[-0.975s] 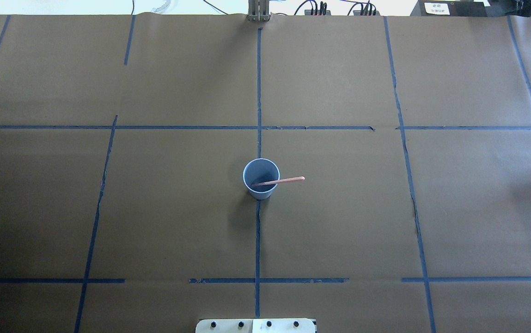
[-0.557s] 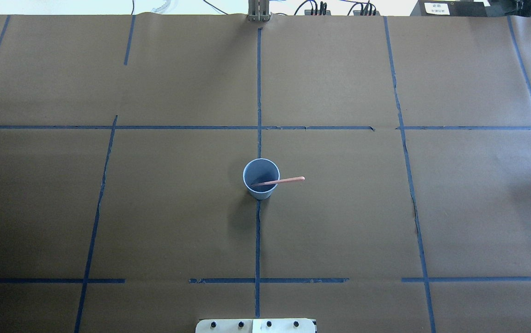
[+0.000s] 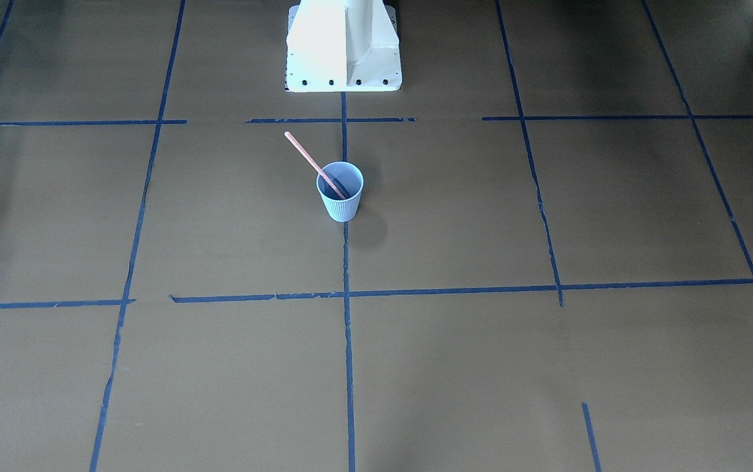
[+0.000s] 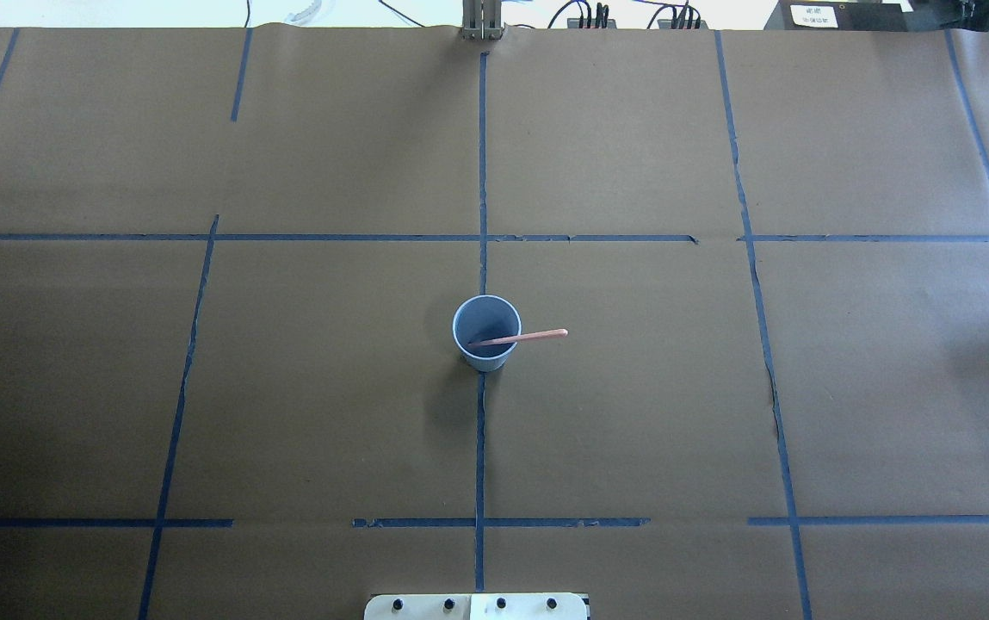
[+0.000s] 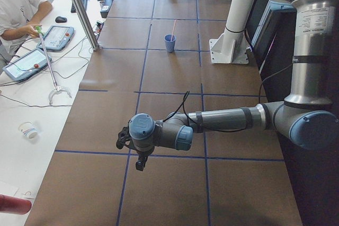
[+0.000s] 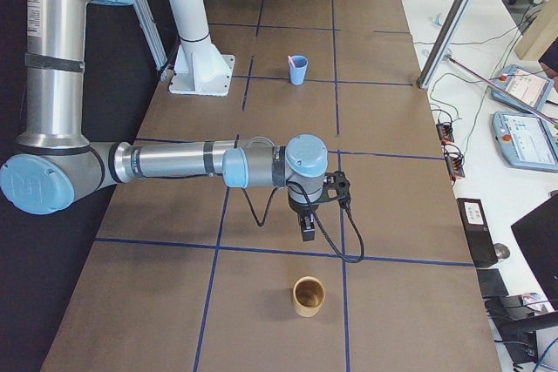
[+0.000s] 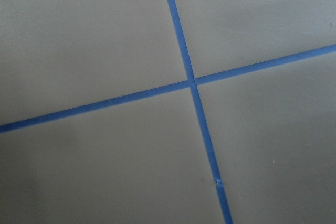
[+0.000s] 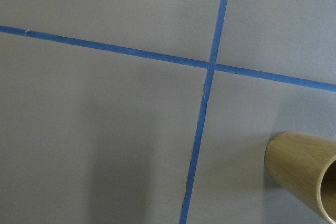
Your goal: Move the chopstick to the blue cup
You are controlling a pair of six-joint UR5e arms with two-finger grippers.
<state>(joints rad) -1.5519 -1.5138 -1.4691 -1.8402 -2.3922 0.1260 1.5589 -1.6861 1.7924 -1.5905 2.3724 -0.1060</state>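
The blue cup (image 4: 484, 317) stands upright at the table's middle on the centre tape line. The salmon-pink chopstick (image 4: 537, 335) stands slanted inside it, its lower end in the cup and its upper end leaning over the rim toward the robot's right. Both also show in the front view, the cup (image 3: 340, 206) and the chopstick (image 3: 304, 153). The left gripper (image 5: 140, 163) hangs over the table far to the left of the cup. The right gripper (image 6: 308, 233) hangs far to the right. They show only in the side views, so I cannot tell whether they are open or shut.
A tan bamboo cup (image 6: 308, 295) stands on the table just past the right gripper and shows in the right wrist view (image 8: 302, 169). The robot's white base (image 3: 343, 46) stands at the near table edge. Blue tape lines (image 4: 481, 172) cross the brown table.
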